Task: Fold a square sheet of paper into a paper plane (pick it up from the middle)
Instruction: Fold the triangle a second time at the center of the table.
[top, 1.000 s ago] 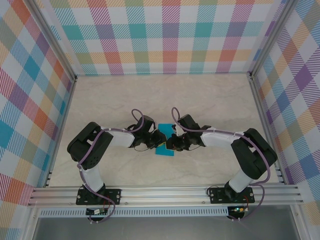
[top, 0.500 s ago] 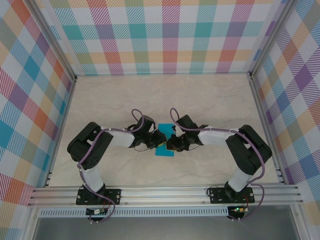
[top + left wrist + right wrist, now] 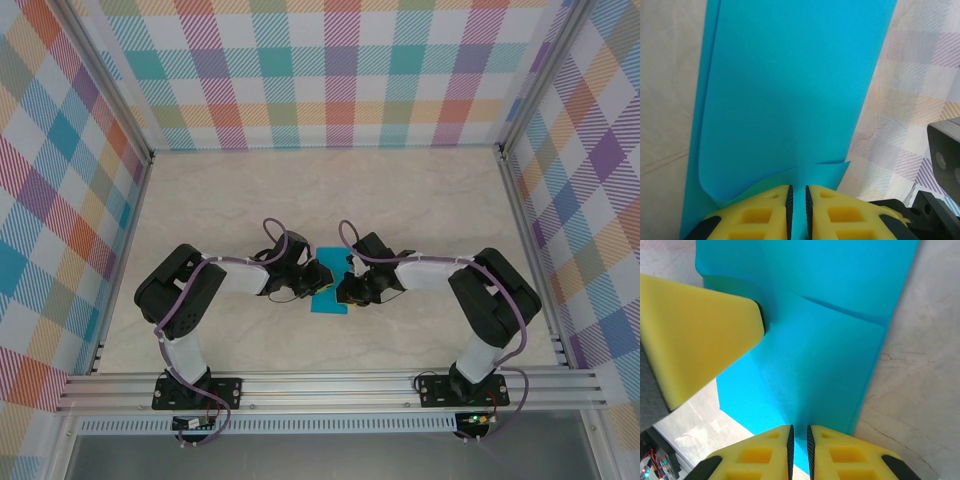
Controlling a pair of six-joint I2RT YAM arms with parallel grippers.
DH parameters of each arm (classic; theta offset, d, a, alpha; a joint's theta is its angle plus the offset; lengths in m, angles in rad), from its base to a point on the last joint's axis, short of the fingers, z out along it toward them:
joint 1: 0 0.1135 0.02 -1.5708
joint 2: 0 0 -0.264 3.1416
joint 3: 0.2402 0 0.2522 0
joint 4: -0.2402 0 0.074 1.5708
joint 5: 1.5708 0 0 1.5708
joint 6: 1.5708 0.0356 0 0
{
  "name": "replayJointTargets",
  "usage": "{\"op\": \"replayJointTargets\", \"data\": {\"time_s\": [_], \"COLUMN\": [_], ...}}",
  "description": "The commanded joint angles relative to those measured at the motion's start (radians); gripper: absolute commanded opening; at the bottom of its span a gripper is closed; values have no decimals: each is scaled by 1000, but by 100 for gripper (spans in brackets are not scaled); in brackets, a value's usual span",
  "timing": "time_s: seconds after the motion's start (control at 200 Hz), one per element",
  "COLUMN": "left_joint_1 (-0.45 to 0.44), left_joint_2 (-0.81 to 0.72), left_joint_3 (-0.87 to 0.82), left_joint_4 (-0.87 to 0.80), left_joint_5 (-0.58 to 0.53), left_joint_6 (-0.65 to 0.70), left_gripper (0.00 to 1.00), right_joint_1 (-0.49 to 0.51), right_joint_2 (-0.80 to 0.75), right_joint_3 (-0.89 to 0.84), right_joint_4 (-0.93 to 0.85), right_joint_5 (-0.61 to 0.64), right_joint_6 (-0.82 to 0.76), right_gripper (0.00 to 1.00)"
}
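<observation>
Robot lab cell, plaid walls (image 3: 340, 70), aluminium frame (image 3: 330, 384), marble-look tabletop (image 3: 330, 190)

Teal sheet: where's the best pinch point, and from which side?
Grip the square sheet of paper at its side edges, edge-on: left gripper from its left, right gripper from its right. It is thin, so only jaws closing across an edge get purchase.

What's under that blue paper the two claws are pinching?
Marbled tabletop shows around the blue paper, pinched by left gripper and right gripper. A folded-under layer peeks out; anything directly beneath is covered.
</observation>
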State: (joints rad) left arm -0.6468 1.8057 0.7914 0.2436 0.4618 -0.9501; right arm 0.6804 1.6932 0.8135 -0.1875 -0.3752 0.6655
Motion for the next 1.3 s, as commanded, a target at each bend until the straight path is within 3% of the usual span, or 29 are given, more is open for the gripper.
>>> {"op": "replayJointTargets", "data": {"time_s": [0.0,0.175,0.395,0.805,1.295], "left_joint_1": [-13,-13,-14,-13,-14], "left_joint_2": [22,21,23,25,35], "left_joint_3": [-28,-29,-28,-29,-29], "left_joint_4": [-17,-17,-12,-13,-10], "left_joint_5": [-34,-34,-32,-32,-35], "left_joint_6": [11,11,11,11,14], "left_gripper": [17,17,17,17,16], "right_joint_1": [5,9,26,27,21], "right_joint_2": [-81,-129,-66,24,-50], "right_joint_3": [7,2,9,-12,-67], "right_joint_4": [-46,-22,28,-30,-34], "right_joint_5": [-9,-74,-112,-1,-29], "right_joint_6": [-22,-8,22,3,29], "right_gripper": [18,18,16,15,17]}}
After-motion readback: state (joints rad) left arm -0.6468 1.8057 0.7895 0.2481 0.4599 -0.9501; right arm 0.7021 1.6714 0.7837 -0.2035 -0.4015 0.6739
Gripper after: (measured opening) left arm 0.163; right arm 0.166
